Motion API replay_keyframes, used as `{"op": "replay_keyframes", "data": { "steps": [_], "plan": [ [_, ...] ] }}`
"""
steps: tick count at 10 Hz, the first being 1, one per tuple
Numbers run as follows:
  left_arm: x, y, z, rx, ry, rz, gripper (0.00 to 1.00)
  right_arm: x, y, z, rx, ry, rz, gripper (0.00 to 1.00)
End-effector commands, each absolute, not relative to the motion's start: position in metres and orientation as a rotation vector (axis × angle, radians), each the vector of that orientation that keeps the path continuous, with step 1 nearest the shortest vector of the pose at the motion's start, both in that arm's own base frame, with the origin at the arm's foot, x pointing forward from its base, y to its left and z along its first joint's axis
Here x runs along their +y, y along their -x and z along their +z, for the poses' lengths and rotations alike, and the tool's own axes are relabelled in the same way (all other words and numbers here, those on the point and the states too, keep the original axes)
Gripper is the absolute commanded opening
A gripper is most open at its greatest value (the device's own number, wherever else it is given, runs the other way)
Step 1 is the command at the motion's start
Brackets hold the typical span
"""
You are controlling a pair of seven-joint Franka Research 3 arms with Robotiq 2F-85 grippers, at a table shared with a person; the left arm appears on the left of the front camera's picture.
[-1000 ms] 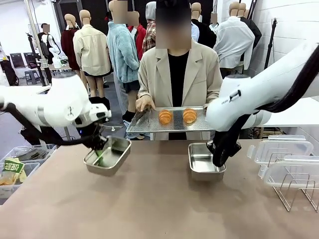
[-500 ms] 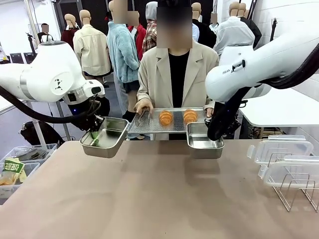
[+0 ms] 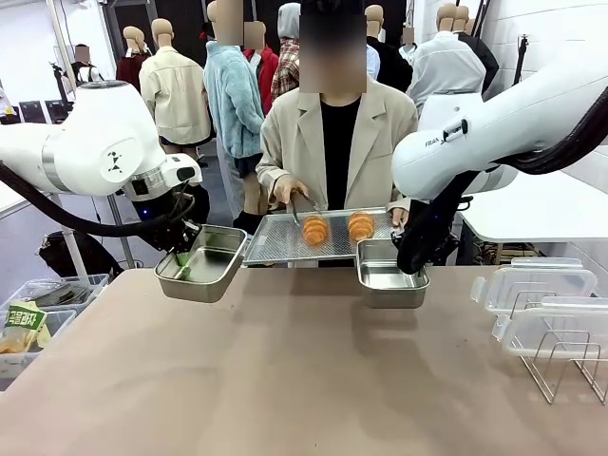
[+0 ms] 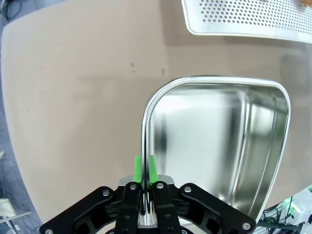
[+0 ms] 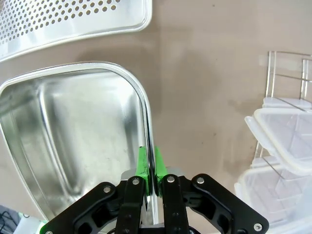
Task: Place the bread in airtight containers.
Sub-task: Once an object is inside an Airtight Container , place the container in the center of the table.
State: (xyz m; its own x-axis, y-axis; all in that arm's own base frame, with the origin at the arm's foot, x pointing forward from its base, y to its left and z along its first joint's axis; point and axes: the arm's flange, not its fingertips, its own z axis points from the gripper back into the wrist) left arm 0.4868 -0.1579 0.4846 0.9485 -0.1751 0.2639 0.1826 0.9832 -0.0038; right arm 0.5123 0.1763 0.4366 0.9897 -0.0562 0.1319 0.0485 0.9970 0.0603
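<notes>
Both pans are up off the table. The left gripper is pinched tight on the rim of the left pan, the right gripper likewise on the right pan. Two bread rolls sit mid-tray, with the person's hand close by. Best to hold each pan level, tucked against the tray's near edge.

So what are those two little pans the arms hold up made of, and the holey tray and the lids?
The left pan and right pan look like stainless steel: silvery, mirror-like inside. The tray seems duller perforated metal. The lids look like clear plastic: see-through, slightly milky.
</notes>
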Motion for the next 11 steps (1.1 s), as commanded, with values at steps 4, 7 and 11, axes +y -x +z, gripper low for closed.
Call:
{"op": "replay_keyframes", "data": {
  "steps": [4,7,11],
  "plan": [
    [-0.1556,-0.4852,0.4883,-0.280,0.013,-0.190,0.00,0.1756,-0.5099,0.4359,-0.159,-0.064,-0.052,0.00],
    [-0.1556,-0.4852,0.4883,-0.280,0.013,-0.190,0.00,0.1756,-0.5099,0.4359,-0.159,-0.064,-0.052,0.00],
    [-0.1556,-0.4852,0.4883,-0.280,0.013,-0.190,0.00,0.1756,-0.5099,0.4359,-0.159,-0.064,-0.052,0.00]
  ]
}}
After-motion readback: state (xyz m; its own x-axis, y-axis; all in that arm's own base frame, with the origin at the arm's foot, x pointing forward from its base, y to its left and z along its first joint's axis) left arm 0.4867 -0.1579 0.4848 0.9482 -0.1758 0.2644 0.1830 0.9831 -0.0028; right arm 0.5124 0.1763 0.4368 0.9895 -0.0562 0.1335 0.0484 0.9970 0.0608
